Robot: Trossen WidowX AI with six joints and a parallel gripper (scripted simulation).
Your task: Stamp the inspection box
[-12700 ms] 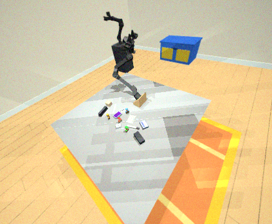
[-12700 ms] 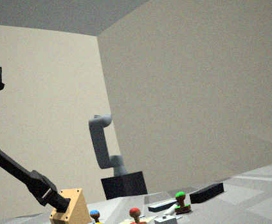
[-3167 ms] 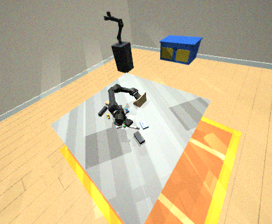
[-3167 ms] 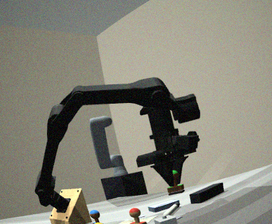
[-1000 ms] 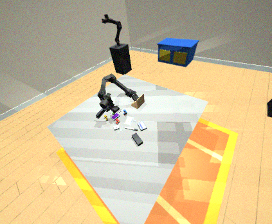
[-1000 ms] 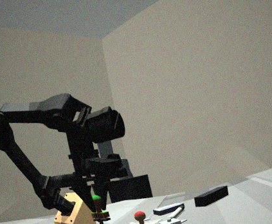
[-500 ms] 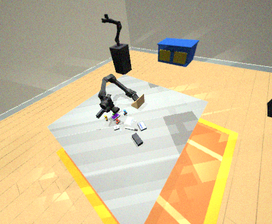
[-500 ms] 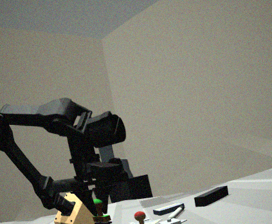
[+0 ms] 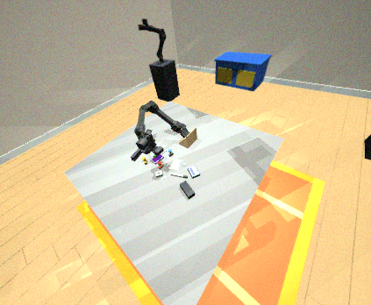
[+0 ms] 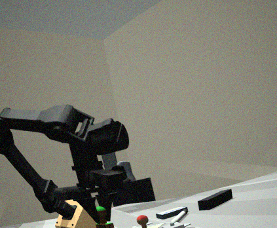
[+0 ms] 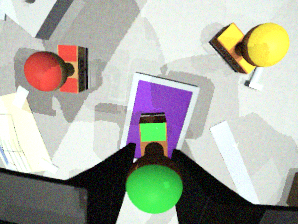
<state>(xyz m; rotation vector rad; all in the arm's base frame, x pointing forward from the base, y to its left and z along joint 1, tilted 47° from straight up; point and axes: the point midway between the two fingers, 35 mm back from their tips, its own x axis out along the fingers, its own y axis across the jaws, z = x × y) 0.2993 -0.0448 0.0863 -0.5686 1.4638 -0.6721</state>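
My gripper is shut on the green-knobbed stamp, gripping it below the knob. The stamp's base is over the purple ink pad, which has a white rim. Whether the base touches the pad is hidden, and its print face is not visible. The pale card lies to the left of the pad in the wrist view, partly cut off by the frame. Any print in its box cannot be made out.
A red-knobbed stamp and a yellow-knobbed stamp stand either side of the pad. A blue-knobbed stamp, a white rod, a black block and a wooden block are also there.
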